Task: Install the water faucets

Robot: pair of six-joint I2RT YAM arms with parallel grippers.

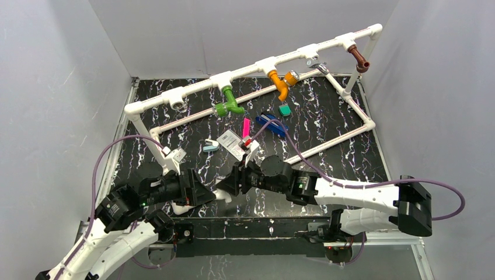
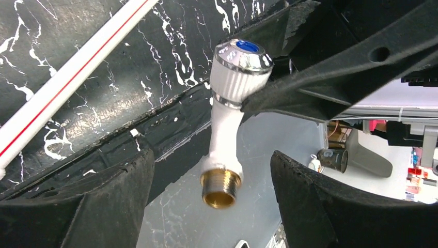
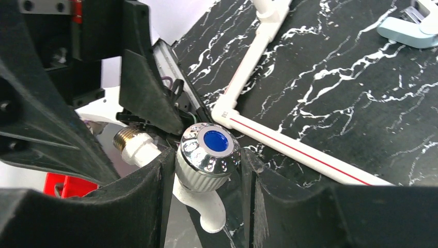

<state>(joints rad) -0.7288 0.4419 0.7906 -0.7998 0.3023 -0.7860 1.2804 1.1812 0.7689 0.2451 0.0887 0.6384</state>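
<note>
Our left gripper (image 2: 212, 199), jaws spread wide, brackets the white faucet (image 2: 223, 135); its brass thread (image 2: 220, 188) hangs between them, touching neither. Our right gripper (image 3: 206, 186) pinches the knob (image 3: 209, 150) from both sides. We judge this a handover: the left should close on the white neck above the thread, leaving the brass bare, and grip firmly before the right lets go. Well beyond both jaws, the frame's (image 1: 327, 46) leftmost tee (image 1: 177, 100) stands open.
</note>
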